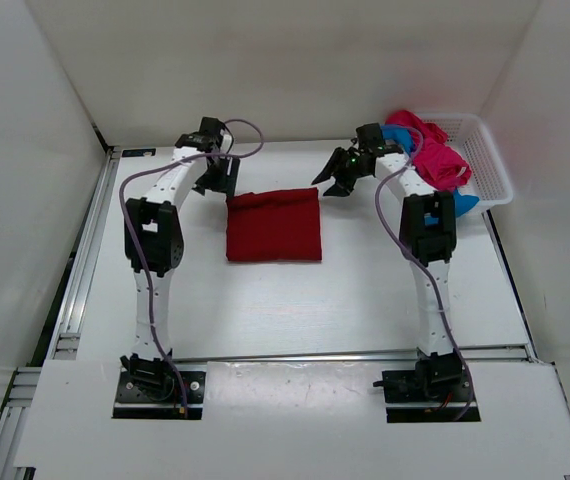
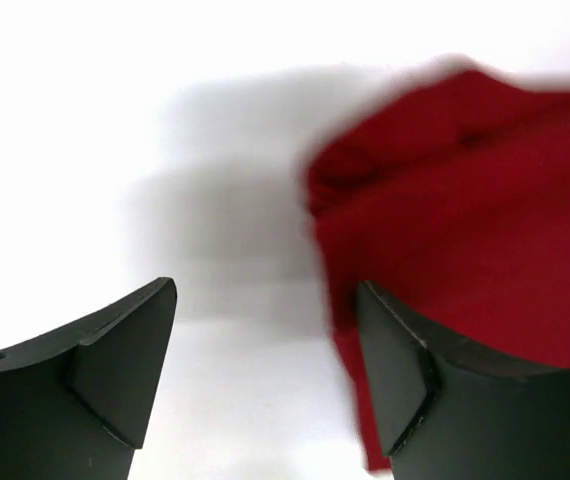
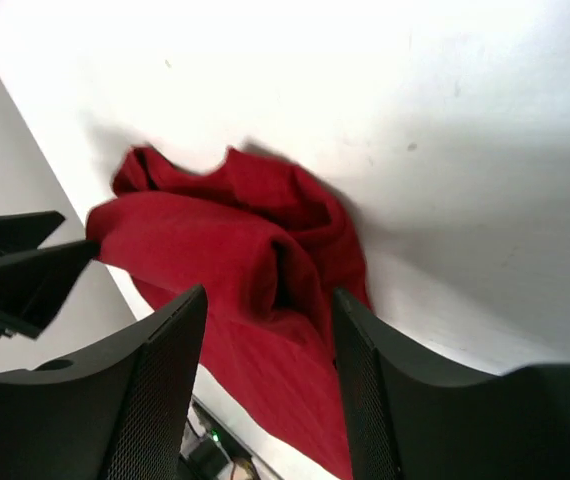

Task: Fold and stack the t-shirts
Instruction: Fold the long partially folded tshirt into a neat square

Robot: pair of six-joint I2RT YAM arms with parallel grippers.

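The dark red t-shirt (image 1: 273, 224) lies folded into a rectangle on the table; its back edge is bunched (image 3: 235, 260). My left gripper (image 1: 217, 178) hovers open just off the shirt's back left corner (image 2: 465, 200), nothing between its fingers (image 2: 415, 380). My right gripper (image 1: 343, 178) is open near the back right corner and holds nothing; the red cloth shows below its jaws (image 3: 269, 295). In the left wrist view the left gripper (image 2: 265, 290) has bare table between the jaws. The pink t-shirt (image 1: 435, 155) and the blue t-shirt (image 1: 462, 205) are heaped in the basket.
A white mesh basket (image 1: 487, 150) stands at the back right corner of the table. White walls close in the table at the back and both sides. The left gripper's fingers (image 3: 25, 260) show at the left edge of the right wrist view.
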